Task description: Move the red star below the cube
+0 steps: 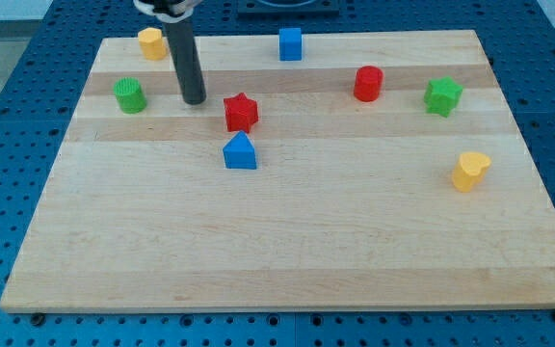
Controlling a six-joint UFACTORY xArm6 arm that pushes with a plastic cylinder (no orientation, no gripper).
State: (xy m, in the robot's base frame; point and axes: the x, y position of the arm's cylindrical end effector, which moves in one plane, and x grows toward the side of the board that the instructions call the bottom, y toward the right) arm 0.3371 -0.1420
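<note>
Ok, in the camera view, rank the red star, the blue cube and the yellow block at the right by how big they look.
1. Red star and yellow block: alike, and the yellow sits nearer the view's bottom, so unranked.
2. Blue cube, smallest, though farthest up the view.

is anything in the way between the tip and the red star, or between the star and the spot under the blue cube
Nothing visible. My tip sits just to the view's left of the red star with bare board between them. The stretch from the star up and right to below the blue cube holds no block either.
</note>
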